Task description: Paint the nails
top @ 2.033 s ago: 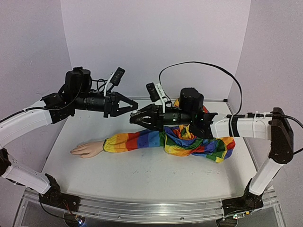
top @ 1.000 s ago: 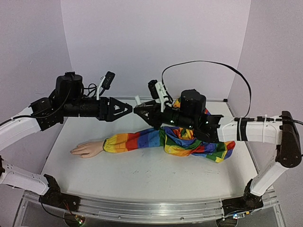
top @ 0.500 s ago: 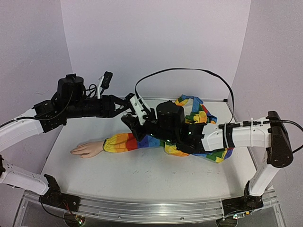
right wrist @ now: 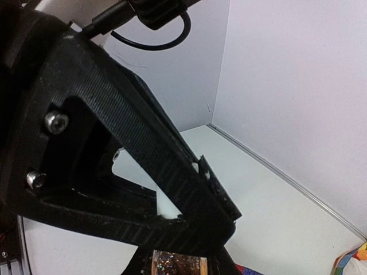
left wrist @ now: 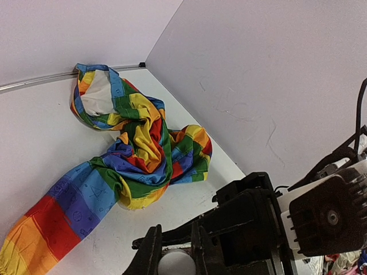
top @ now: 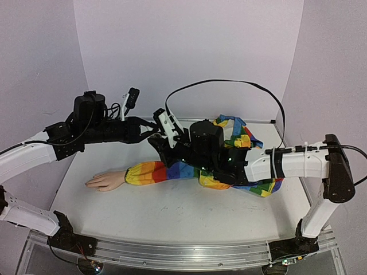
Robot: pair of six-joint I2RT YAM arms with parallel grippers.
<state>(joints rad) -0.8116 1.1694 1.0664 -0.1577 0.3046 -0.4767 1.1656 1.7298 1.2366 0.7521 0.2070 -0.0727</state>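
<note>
1. Found toward the front left of the white table (top: 172,220): nails (top: 89,183) on the fingertips of a pale skin-coloured mannequin hand (top: 106,181) that ends a rainbow-striped fabric sleeve (top: 163,171); too small to make out singly.
2. Judged hard, smooth and slick under a brush; probably light and apt to slide, lying loose on the table; best steadied at the wrist, not at the fingertips; no firm hold in the soft sleeve.
3. Left gripper (top: 152,132): drawn narrow on what looks like a pale round cap (left wrist: 170,264); right gripper (top: 157,143): clamped on a small clear glass bottle of glittery polish (right wrist: 175,260); met tip to tip in mid-air over the sleeve, well apart from the hand.
4. Nearby: bunched sleeve cloth under the right arm; looping black cable (top: 229,85) overhead.
</note>
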